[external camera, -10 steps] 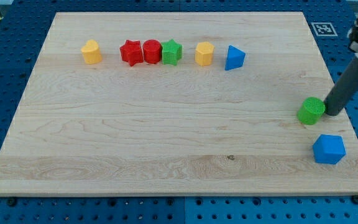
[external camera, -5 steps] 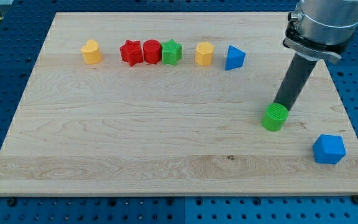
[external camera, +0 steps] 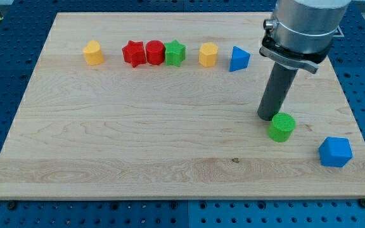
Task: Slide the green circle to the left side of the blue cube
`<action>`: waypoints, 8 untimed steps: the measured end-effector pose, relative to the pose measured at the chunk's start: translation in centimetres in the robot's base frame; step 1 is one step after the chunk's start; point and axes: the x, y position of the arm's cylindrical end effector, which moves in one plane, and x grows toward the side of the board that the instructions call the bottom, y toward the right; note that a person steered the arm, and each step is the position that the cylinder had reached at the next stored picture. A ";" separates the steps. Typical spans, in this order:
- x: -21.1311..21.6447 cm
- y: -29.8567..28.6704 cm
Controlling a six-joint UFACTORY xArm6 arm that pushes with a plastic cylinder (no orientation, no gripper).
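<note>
The green circle (external camera: 282, 127) lies on the wooden board's right part. The blue cube (external camera: 335, 152) sits to its lower right, near the board's right edge, a gap apart. My tip (external camera: 266, 116) rests on the board just to the upper left of the green circle, touching or almost touching it. The rod rises from there to the arm's grey body at the view's top right.
A row of blocks runs along the board's top: a yellow block (external camera: 93, 52), a red star (external camera: 133, 53), a red circle (external camera: 154, 52), a green star (external camera: 175, 52), a yellow hexagon (external camera: 208, 55), a blue triangle (external camera: 238, 59).
The green circle was pushed left from beside the right edge, then settled slightly down and right. My tip moved from its right side, over its top, to its upper left.
</note>
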 end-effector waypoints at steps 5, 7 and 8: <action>5.0 0.1; 5.8 0.1; -1.0 0.1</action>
